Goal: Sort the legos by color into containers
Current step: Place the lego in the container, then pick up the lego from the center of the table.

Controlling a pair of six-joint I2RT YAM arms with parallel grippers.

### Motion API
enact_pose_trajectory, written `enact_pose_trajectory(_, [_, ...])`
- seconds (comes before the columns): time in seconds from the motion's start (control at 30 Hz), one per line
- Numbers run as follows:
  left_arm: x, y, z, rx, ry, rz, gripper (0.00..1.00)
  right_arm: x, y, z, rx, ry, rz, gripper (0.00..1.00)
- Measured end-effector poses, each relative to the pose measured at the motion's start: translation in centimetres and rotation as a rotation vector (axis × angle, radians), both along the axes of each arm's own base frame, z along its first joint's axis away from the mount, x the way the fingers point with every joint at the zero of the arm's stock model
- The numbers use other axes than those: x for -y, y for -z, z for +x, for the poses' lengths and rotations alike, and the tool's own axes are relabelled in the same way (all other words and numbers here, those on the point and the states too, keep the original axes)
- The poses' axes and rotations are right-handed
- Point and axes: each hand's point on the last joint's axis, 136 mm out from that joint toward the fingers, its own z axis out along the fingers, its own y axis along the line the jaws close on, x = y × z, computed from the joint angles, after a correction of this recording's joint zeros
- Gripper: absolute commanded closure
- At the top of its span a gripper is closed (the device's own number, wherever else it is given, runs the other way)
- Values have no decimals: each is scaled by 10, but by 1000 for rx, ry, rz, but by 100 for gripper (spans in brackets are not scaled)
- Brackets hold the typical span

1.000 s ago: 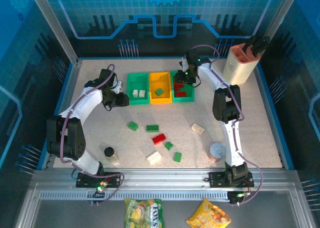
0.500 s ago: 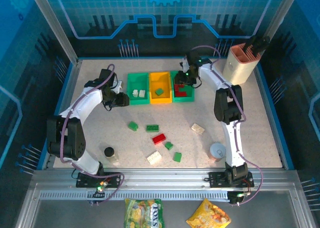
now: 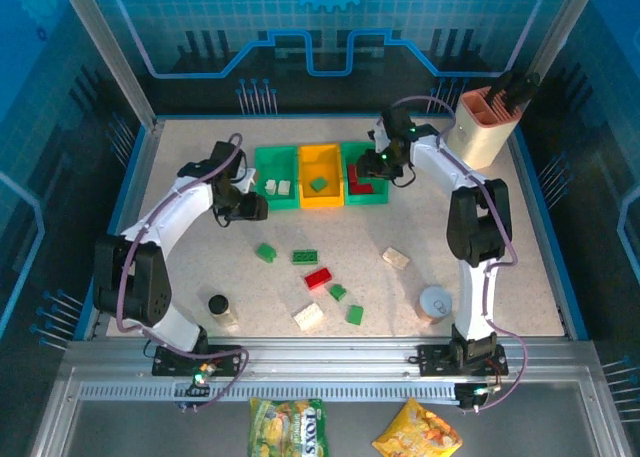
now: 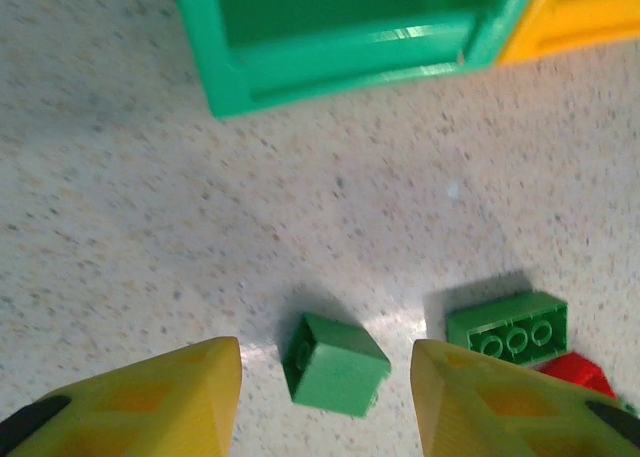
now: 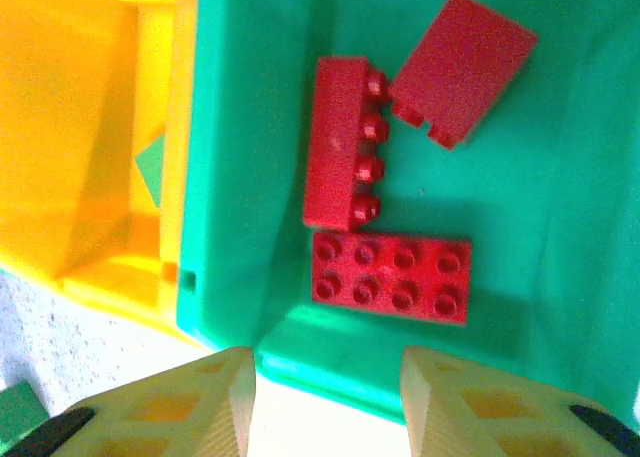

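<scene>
Top external view: the left gripper [image 3: 252,209] hovers at the near edge of the left green bin [image 3: 276,150], which holds cream bricks [image 3: 277,186]. The right gripper [image 3: 372,167] hangs over the right green bin [image 3: 366,203]. The loose legos [image 3: 318,277] lie scattered on the table [image 3: 520,267], nearer than the bins.

Left wrist view: the fingers are spread wide and empty. A small green brick [image 4: 335,364] sits on the table between them, untouched. It looks light, rigid and smooth, so a pinch across two flat side walls should hold best. A skewed grip could make it skid or twist.

Right wrist view: the fingers are spread with nothing between them, above three red bricks [image 5: 390,277] in the bin. Just to the left, the yellow bin [image 5: 170,127] holds a green piece.
</scene>
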Motion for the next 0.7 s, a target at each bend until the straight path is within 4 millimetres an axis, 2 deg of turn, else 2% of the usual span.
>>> enact_pose_trajectory(0.17, [25, 5, -18, -45, 93, 65, 47, 6, 1, -21, -13, 0, -4, 57])
enact_pose_trajectory(0.3, [35, 15, -30, -84, 149, 148, 43, 9, -2, -32, -3, 2, 0, 57])
enact_pose_trajectory(0.47, [35, 26, -40, -123, 167, 214, 35, 13, -4, -44, 0, 3, 0, 57])
enact_pose_trajectory(0.7, [25, 45, -55, -185, 149, 248, 30, 17, 3, -58, -18, 3, -9, 57])
